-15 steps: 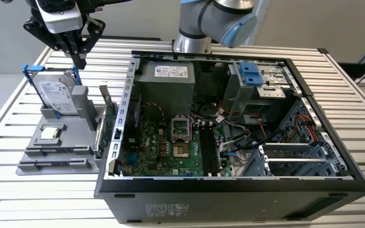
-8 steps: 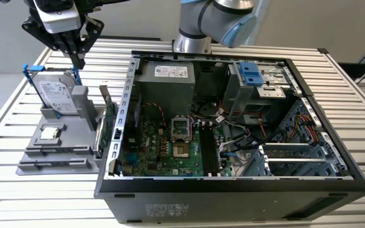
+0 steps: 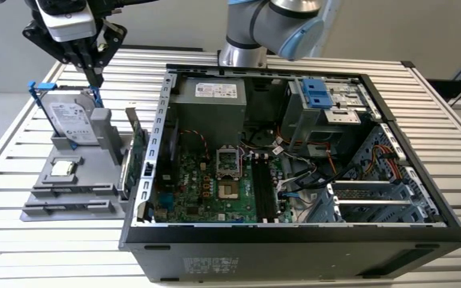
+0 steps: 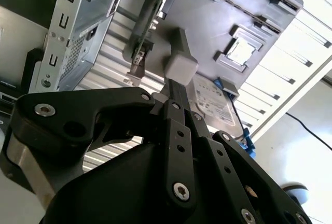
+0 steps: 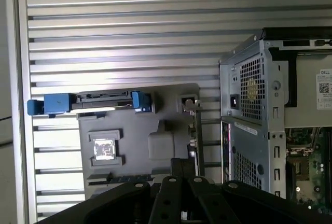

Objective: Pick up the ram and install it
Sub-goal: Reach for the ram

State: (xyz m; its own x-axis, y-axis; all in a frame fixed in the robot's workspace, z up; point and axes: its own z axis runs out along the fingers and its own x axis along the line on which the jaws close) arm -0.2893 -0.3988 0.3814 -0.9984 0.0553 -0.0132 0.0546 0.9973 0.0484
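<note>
— While the gripper point(image 3: 96, 81) hangs above the grey fixture tray point(image 5: 132, 130), where does the ram lie from it?

— You find the ram point(image 5: 122, 179) below the gripper and well apart from its tips, resting in a slot of the tray. In the first wrist view it lies beyond the processor chip point(image 5: 103, 149) from the hard drive point(image 5: 101, 99), at the tray end away from the drive's blue frame. In the exterior view the gripper stands over the drive end, so the ram is down and outward from it, across the chip.

— And the long axis?

— It runs parallel to the hard drive's long side and square to the green expansion card point(image 3: 137, 147), with one end pointing toward the computer case point(image 3: 295, 252). Note that the gripper's linkages spread along that same line. Judge from this that the closing direction runs along the stick's length, not across its thin faces.

— State of the fingers point(image 4: 175, 99)?

— Pressed together, with nothing between them; you see the black bars meet at the tip in the second wrist view. The ram is not yet in hand, and the memory slots point(image 3: 264, 189) inside the case look vacant.
</note>
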